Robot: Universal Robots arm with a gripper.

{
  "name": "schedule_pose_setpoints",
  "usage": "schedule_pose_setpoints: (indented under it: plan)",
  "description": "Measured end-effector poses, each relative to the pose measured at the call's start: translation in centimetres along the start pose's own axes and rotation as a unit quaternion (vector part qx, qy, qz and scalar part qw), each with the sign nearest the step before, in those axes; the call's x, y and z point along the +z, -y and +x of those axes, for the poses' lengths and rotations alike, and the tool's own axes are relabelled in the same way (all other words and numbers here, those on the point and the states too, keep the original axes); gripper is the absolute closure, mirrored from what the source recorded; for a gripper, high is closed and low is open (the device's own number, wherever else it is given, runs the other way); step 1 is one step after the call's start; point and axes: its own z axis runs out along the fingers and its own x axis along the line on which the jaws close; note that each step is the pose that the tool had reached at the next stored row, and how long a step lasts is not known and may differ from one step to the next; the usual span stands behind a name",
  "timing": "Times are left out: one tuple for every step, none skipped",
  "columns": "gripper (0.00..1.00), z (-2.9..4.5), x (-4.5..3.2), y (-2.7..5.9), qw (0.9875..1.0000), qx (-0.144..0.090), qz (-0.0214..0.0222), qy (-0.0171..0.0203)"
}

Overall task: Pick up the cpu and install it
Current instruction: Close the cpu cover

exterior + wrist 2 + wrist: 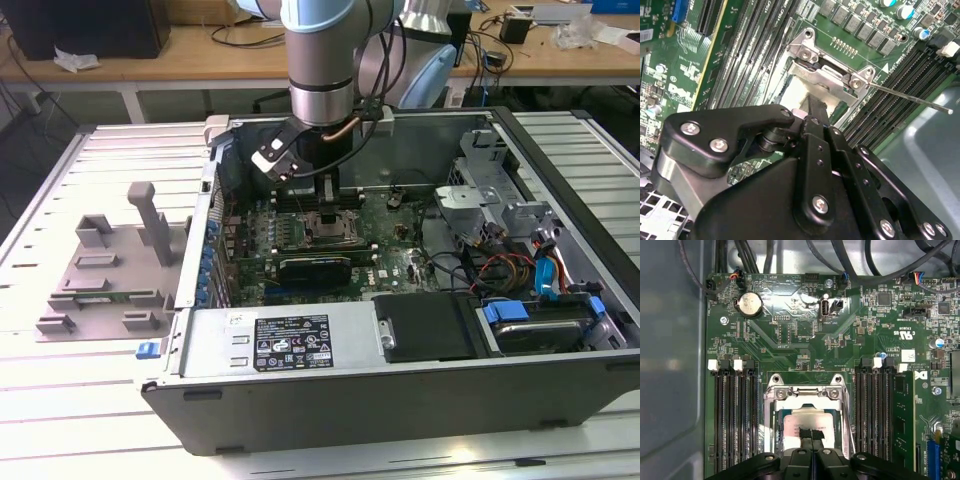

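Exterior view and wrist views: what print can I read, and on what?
White sticker on the silver box: print too small to read.
Motherboard: white lettering, too small to quote.
White label on the motherboard: unreadable.
The cpu: no print I can make out.

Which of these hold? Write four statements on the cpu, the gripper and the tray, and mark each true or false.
1. The cpu sits within the metal frame of the socket. True.
2. The gripper hangs over the grey tray. False: it is down at the cpu in the socket.
3. The grey tray stands outside the computer case, at the exterior view's left. True.
4. The computer case is closed. False: it is open, and the motherboard shows.
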Motion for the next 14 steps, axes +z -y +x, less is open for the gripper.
schedule_pose_setpoints:
  plan:
    - [0.89,0.0,0.0,0.0,1.0,0.0,0.0,0.0]
    - [0.89,0.0,0.0,0.0,1.0,0.0,0.0,0.0]
    - [0.89,0.0,-0.01,0.0,1.0,0.0,0.0001,0.0001]
    - [0.89,0.0,-0.01,0.0,1.0,-0.001,0.0,0.0]
    - [0.89,-0.01,-0.01,0.01,0.9999,-0.013,-0.0004,-0.0005]
    - [0.89,0.0,0.0,0.0,0.9993,-0.038,-0.0014,-0.0018]
    - [0.89,0.0,0.01,0.01,0.9984,-0.056,-0.0021,-0.0027]
    - [0.89,0.0,0.01,0.01,0.9977,-0.068,-0.0026,-0.0034]
    - [0.89,0.0,0.02,0.01,0.997,-0.077,-0.003,-0.0039]
    - [0.89,0.0,0.03,0.01,0.9959,-0.091,-0.0035,-0.0046]
    - [0.89,0.0,0.05,0.01,0.9938,-0.111,-0.0043,-0.0056]
    - [0.89,0.0,0.06,0.01,0.9917,-0.129,-0.005,-0.0065]
    - [0.89,0.0,0.08,0.01,0.9895,-0.144,-0.0057,-0.0074]
    - [0.89,0.0,0.09,0.01,0.9882,-0.153,-0.006,-0.0078]
